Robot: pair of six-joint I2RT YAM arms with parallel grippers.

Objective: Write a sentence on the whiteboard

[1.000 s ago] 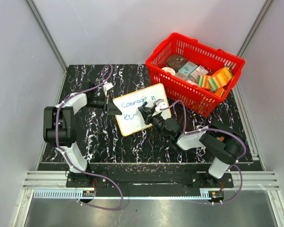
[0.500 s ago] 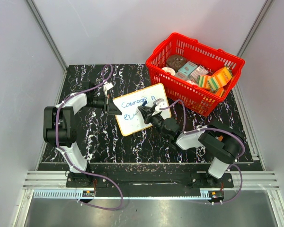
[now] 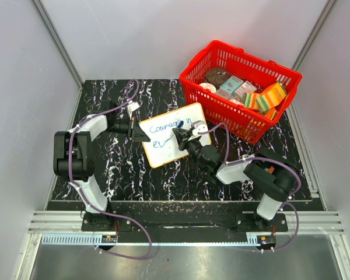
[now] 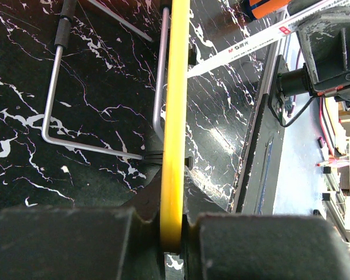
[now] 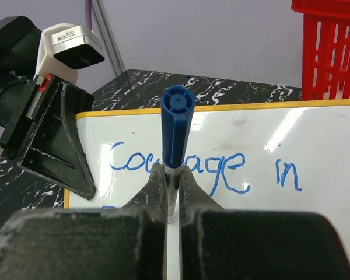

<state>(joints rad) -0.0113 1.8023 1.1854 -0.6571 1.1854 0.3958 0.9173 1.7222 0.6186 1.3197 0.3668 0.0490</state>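
Overhead, the whiteboard [image 3: 163,154] sits near the middle of the black marbled table [image 3: 122,169], turned at an angle, with its far right corner close to the red basket [image 3: 196,58] of packets. The left jaws reach in from the left and meet the board's left edge. The right jaws come in from the near right and hang over the middle of the board. The sentence [image 3: 170,124] runs in blue along the upper part. Its first line reads "Courage in", and a second line starts below it, too small and too covered to read.

From the left wrist, the board appears edge-on as a yellow rim running straight up the picture. Its near end is pinched between the two black left jaws, which are closed onto it with no gap on either side. A bent metal wire [image 4: 52,135] lies to the left of the rim, over the table.

From the right wrist, the right jaws are closed tight on a marker [image 5: 177,131], with its blue end pointing at the camera. The marker covers the middle letters of "Courage". The board lies just beyond the jaws, and the marker's tip is hidden. The left jaws clamp the board's left edge.
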